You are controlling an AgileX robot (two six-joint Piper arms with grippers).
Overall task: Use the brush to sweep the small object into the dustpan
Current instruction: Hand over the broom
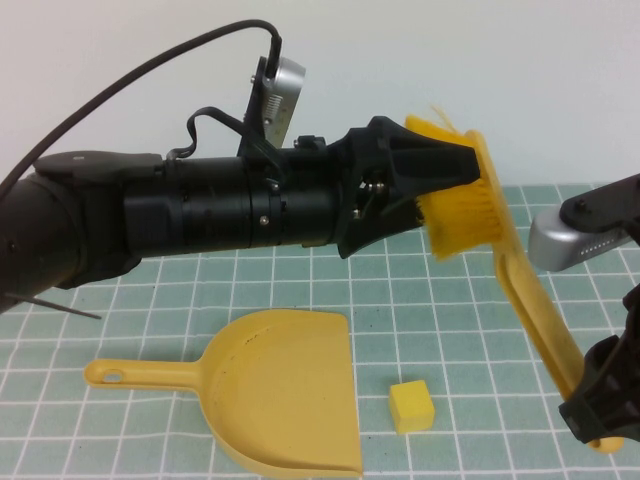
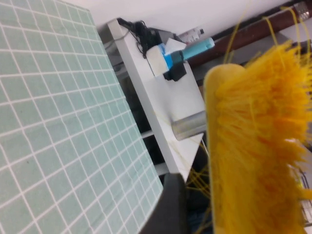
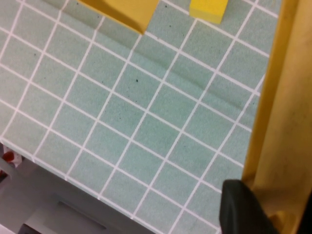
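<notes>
1. Left gripper (image 1: 455,165), raised above the mat, is open at the bristle end of the brush (image 1: 510,260).
2. Dustpan (image 1: 280,395) lies flat on the mat.
3. Right gripper (image 1: 600,405) clasps the brush handle.
4. Small object (image 1: 411,405) rests just right of the dustpan, below the brush.

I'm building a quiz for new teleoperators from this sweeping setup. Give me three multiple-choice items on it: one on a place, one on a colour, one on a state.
1. Where is the small object?
A. inside the dustpan
B. on the mat beside the dustpan's open edge
C. in the bristles

2. What colour is the mat?
A. green with white grid
B. plain black
C. red

3. What is the brush doing?
A. lying flat
B. held off the mat
C. standing in the dustpan

Key: B, it sits apart from the scoop; A, gridlines show; B, left gripper at its head, right gripper on its handle.
</notes>
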